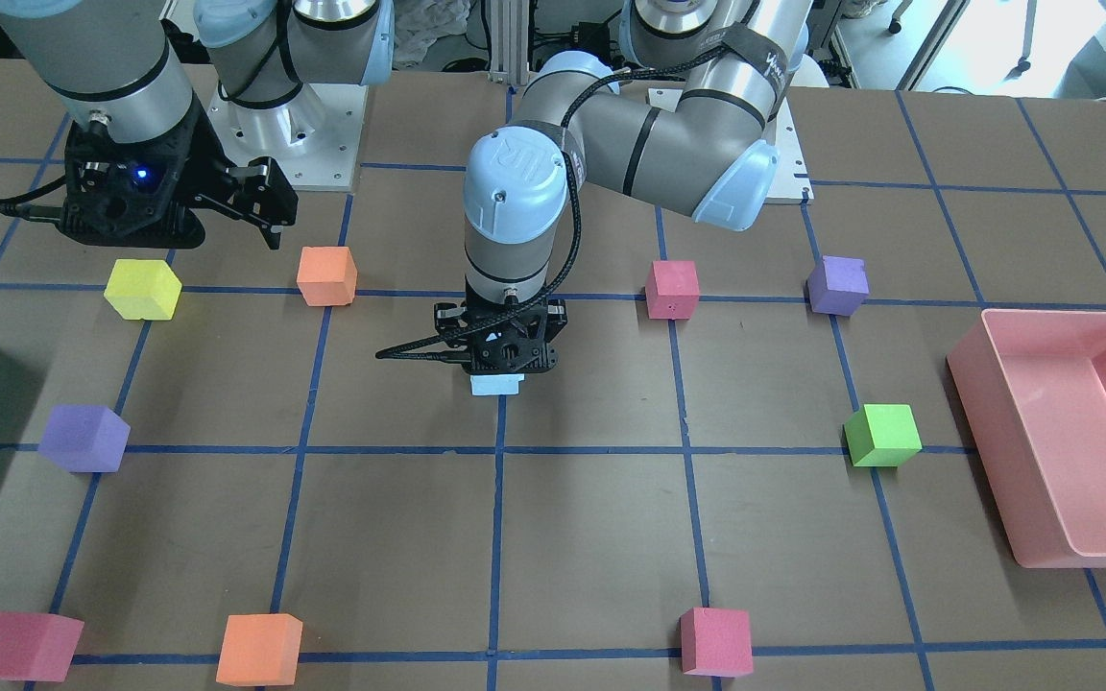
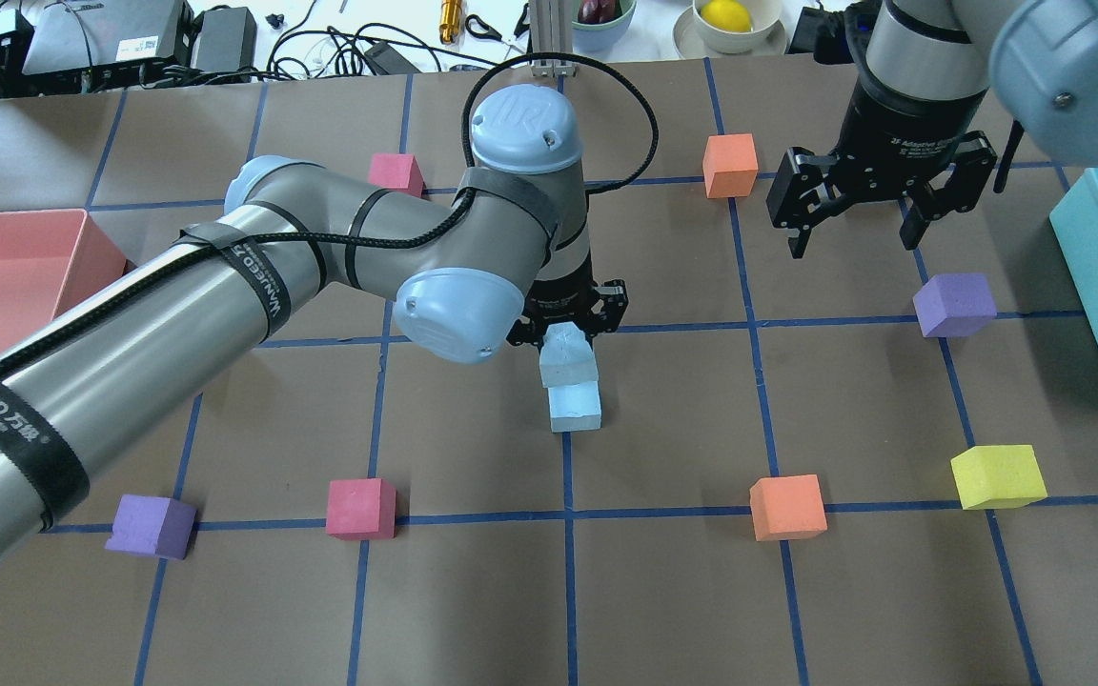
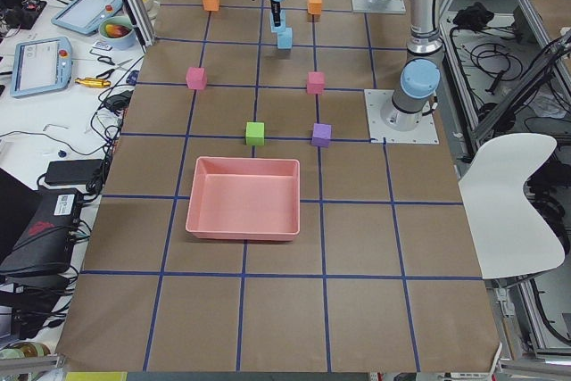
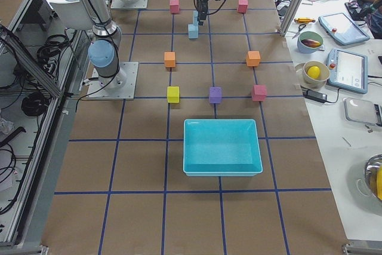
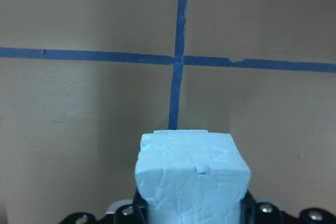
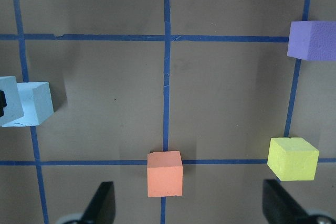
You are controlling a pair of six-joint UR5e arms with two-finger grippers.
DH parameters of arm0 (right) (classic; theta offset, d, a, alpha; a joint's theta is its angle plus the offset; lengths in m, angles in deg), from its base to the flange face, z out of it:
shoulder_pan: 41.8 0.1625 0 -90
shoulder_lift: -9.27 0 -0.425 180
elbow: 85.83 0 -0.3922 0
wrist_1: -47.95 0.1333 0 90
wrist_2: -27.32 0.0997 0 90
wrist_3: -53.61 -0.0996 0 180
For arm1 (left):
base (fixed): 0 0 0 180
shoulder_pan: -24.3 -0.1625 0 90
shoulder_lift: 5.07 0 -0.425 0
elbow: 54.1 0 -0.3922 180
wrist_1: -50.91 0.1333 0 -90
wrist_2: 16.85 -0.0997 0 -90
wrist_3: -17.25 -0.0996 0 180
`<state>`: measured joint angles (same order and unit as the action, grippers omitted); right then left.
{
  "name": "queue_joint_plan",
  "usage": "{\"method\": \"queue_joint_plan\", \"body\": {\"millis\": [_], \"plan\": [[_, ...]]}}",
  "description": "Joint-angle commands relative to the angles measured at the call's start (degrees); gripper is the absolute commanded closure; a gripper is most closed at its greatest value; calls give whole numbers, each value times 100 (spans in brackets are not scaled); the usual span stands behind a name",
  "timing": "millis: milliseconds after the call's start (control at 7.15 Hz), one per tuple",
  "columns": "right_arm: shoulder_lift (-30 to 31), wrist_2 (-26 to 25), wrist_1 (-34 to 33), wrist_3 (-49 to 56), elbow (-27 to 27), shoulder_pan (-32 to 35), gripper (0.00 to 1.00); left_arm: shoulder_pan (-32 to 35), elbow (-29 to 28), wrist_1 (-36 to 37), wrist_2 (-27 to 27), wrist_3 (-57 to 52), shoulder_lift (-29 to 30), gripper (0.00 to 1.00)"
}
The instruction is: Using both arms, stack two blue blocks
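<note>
My left gripper (image 2: 563,322) points straight down at the table's middle and is shut on a pale blue block (image 2: 566,354). That block fills the bottom of the left wrist view (image 5: 191,174). The second blue block (image 2: 575,407) stands on the table right under it, and only a thin edge of it (image 5: 181,131) shows there. I cannot tell whether the two touch. In the right wrist view both blocks sit at the left edge, the upper one in front. My right gripper (image 2: 852,240) is open and empty, raised at the far right, above an orange cube (image 6: 165,174).
A pink bin (image 1: 985,451) lies on my left and a teal bin (image 2: 1087,295) on my right. Loose cubes ring the middle: purple (image 2: 955,305), yellow (image 2: 997,476), orange (image 2: 787,508), red (image 2: 360,508), purple (image 2: 152,526), green (image 1: 883,435).
</note>
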<state>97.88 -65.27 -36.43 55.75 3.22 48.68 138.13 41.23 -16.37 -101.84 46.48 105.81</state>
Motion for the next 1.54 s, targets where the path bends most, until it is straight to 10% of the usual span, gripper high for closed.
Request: {"method": "queue_joint_plan", "body": {"millis": [0,559,839,1118,1398], "plan": [[34,13,-217,269,6,49,0,60,29,-49,0,145,21,100],[8,13,-271,104,6,58,0,104,231,12,17,154,64,92],[-10,101,-271,85,6,58,0,131,258,30,8,154,91,63],[-10,101,-280,85,6,58,0,148,249,47,-36,154,74,0],[-10,101,-280,-11,15,58,0,96,135,74,25,41,-206,0]]}}
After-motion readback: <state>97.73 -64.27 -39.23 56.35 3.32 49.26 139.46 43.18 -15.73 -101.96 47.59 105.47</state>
